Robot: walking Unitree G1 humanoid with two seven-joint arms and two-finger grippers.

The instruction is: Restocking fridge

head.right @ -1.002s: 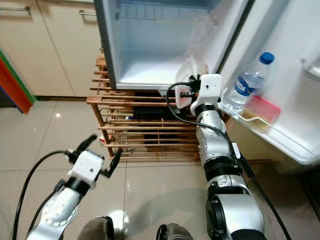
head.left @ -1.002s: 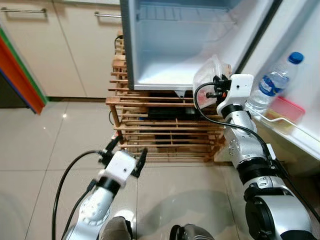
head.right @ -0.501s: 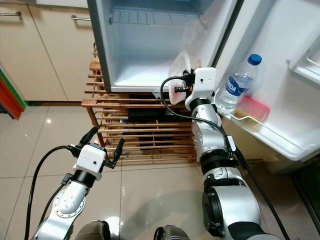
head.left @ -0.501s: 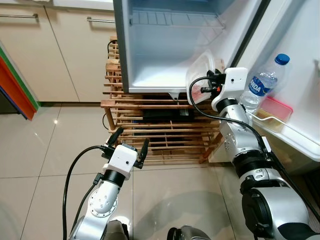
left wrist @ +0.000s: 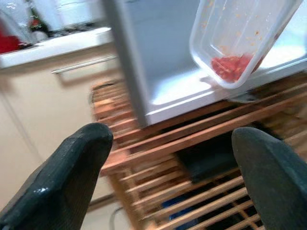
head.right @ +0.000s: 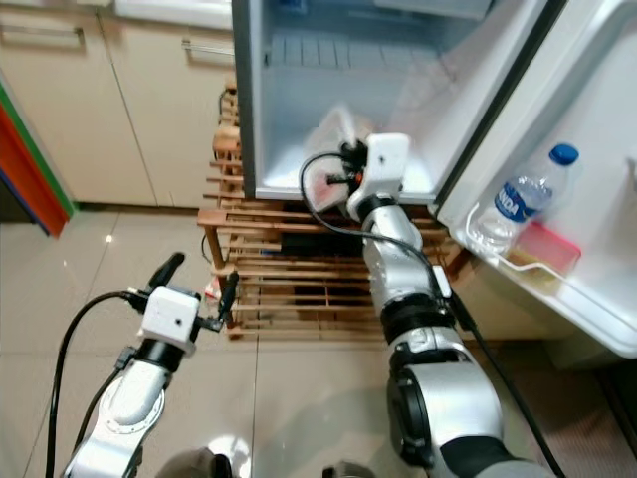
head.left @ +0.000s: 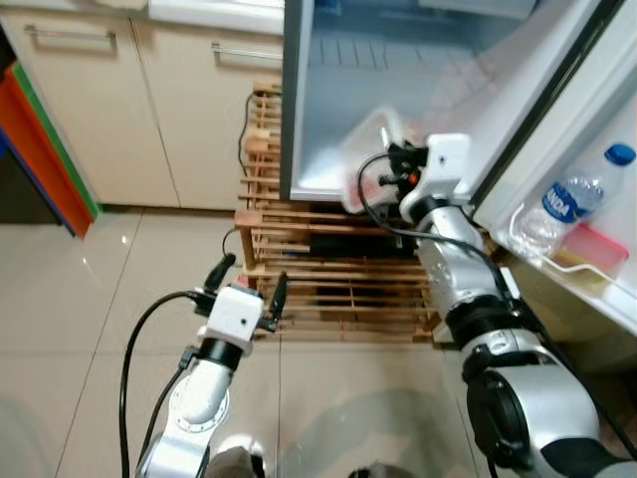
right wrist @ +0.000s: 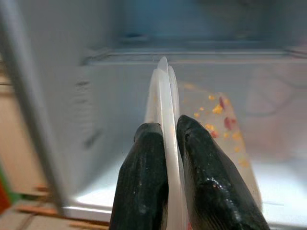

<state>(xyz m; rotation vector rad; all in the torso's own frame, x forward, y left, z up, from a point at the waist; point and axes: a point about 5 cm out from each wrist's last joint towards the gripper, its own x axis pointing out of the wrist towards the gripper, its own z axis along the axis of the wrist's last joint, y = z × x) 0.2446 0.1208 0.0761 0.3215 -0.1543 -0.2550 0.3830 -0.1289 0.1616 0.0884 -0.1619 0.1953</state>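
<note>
I'm carrying the tub (left wrist: 242,38) — a clear plastic box with some red food in its low corner — tilted, hanging over the front lip of the fridge (head.left: 328,110) floor. My right gripper (right wrist: 165,139) is pinching its rim, both black fingers (right wrist: 144,163) pressed on the thin edge. The tub's long axis is running up and away from the gripper into the open compartment, so I judge the coming move is a push straight ahead, then levelling it onto the floor. My left gripper (head.left: 247,289) is hanging low over the tiles by the wooden rack (head.left: 328,269), fingers spread, holding nothing — well apart from the tub.
</note>
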